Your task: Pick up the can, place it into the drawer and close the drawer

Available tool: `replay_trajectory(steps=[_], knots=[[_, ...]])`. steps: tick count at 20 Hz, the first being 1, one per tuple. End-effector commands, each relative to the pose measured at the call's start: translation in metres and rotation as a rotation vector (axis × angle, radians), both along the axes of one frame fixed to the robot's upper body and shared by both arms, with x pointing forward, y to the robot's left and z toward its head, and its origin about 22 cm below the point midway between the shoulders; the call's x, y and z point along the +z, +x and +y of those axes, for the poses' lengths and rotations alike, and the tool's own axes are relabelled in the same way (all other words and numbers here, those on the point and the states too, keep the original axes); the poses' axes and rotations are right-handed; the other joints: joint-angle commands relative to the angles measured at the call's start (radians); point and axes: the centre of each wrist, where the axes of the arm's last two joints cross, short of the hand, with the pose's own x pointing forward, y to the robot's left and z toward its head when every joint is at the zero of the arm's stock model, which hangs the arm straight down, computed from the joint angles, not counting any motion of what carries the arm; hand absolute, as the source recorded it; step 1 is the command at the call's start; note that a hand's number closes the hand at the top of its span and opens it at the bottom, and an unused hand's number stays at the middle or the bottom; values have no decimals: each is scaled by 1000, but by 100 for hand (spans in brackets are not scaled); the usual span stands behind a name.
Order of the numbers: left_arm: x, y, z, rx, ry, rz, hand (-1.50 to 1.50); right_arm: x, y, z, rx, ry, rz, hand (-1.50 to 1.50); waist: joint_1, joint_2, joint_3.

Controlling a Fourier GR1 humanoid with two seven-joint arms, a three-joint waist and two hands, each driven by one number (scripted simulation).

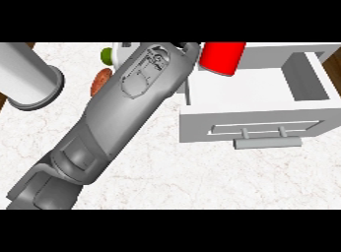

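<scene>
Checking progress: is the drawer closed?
No, the drawer stands pulled out, its inside showing, with the red can at its back-left corner.

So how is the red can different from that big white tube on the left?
The can is bright red; the tube is white with a grey ring at its end. The can looks smaller than the tube. The can sits up by the open drawer, right beside the tip of the grey forearm; the tube is far off at the counter's left edge, with nothing touching it. Both are round, like cylinders.
</scene>
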Motion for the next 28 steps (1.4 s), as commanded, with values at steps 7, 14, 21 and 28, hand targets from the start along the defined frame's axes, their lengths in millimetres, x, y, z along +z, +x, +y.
replay_trajectory(steps=[7, 14, 21, 28], knots=[[-9, 14, -13, 46, 69, -10, 150, 9, 3, 4, 13, -4, -26, -150, -32, 8, 1], [-22, 19, -11, 29, 93, 26, 150, 4, 19, -5, 1, -8, -18, -150, -27, 9, 1], [-46, 25, -3, 75, 127, 5, 150, 17, 23, 6, 25, 10, -41, -150, -50, 16, 1], [-65, 23, -1, 104, 185, -15, 150, 14, 36, 8, 50, -14, -44, -150, -68, 24, 2]])
